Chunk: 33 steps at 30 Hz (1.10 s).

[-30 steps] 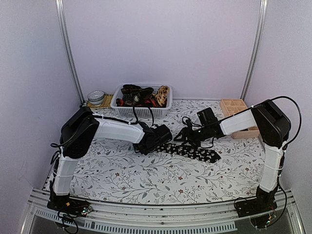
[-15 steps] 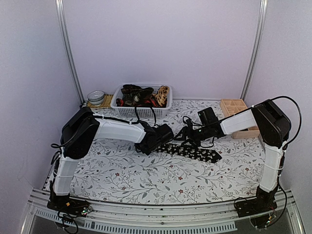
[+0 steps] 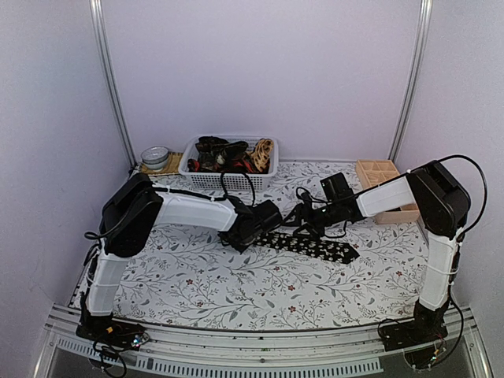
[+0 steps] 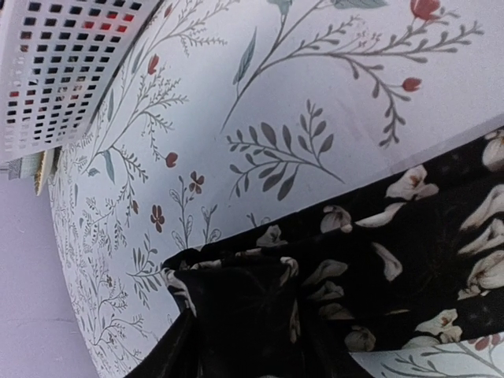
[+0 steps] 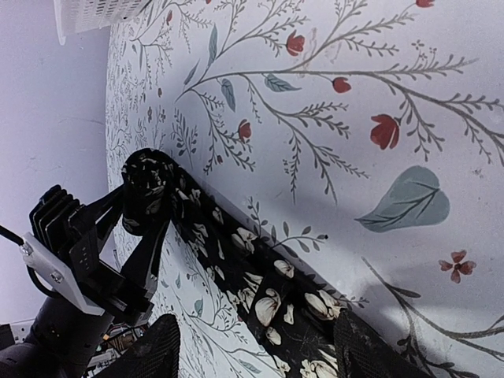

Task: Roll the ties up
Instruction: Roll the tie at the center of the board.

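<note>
At the far left of the floral tablecloth (image 3: 236, 291), a stack of round bowls (image 3: 156, 156) is sitting near the back wall. Just beside it a white basket (image 3: 224, 181) is holding a heap of ties (image 3: 220, 151), dark ones with a tan one at its right end.

In front of the basket, the left gripper (image 3: 262, 231) is reaching down to the cloth at the left end of the black tie (image 3: 315, 246). This end is wound into a small roll (image 5: 146, 181). In the right wrist view the left fingers (image 5: 150, 244) are standing on either side of that roll, but it cannot be told whether they are pinching it or standing loose.

The black tie, speckled with pale flowers, is lying flat on the cloth and running to the right and toward the near edge, its wide end farthest right.

The right gripper (image 5: 256, 335) is hanging low over the middle of the tie, its fingers (image 5: 153, 350) spread wide with the strip passing between them, clamping nothing.

At the far right, a wooden tray (image 3: 376, 169) with compartments is resting near the back edge.
</note>
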Motion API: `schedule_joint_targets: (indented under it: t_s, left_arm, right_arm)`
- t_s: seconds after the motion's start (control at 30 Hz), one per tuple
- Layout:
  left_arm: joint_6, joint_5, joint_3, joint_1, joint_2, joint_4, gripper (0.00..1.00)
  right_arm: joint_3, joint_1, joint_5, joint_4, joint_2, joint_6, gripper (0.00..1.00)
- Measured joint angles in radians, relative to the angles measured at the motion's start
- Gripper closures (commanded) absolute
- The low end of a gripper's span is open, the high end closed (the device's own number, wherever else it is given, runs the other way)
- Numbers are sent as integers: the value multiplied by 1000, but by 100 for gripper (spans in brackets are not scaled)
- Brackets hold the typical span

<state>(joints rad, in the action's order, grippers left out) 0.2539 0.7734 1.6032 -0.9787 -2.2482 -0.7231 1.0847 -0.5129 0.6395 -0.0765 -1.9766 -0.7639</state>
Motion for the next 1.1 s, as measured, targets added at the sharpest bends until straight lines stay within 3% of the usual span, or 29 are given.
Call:
schedule_joint_targets:
  t_s: [0.8, 0.93, 1.1]
  left_arm:
    - [-49, -90, -14, -6, 85, 54, 15]
    - [-60, -132, -25, -7, 128, 79, 0]
    - [-67, -234, -92, 3, 230, 135, 0]
  right_arm:
    - [42, 3, 3, 8, 0, 0, 32]
    - [46, 0, 2, 14, 0, 1, 33]
    - [95, -27, 1, 35, 0, 5, 33]
